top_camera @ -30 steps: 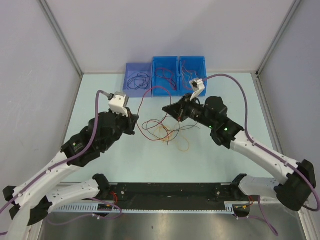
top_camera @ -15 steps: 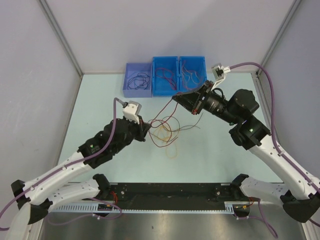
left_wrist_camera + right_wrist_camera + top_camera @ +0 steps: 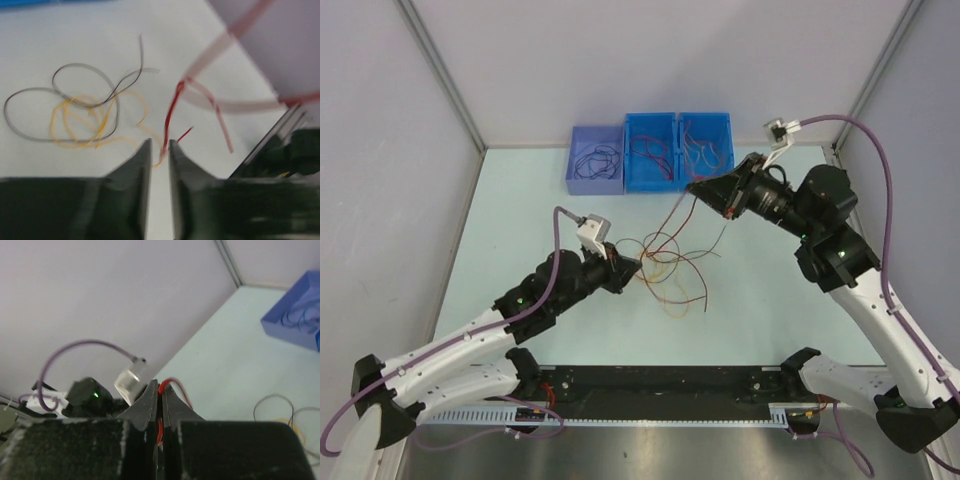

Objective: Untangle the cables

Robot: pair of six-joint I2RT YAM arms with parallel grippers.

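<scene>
The cables (image 3: 670, 262) lie as a loose tangle of red, orange-yellow and dark strands on the table's middle. My right gripper (image 3: 696, 189) hangs above and behind the tangle, shut on a red cable (image 3: 672, 222) that runs taut down into it. That cable arches over the shut tips in the right wrist view (image 3: 170, 382). My left gripper (image 3: 638, 265) hovers well above the table at the tangle's left edge. Its jaws stand a narrow crack apart (image 3: 160, 143), with a red strand (image 3: 172, 105) passing loosely between the tips. Orange-yellow loops (image 3: 82, 125) and a dark strand (image 3: 30, 95) lie just beyond.
Three bins stand at the table's back: a purple-blue one (image 3: 572, 178) with dark cables, and two blue ones (image 3: 628, 180) (image 3: 728, 128) with red cables. Grey walls and metal posts enclose the table on three sides.
My right arm has lifted and swung back to the right, drawing the red cable up taut. The left arm has slid right to the tangle's edge, and its jaws have parted slightly.
</scene>
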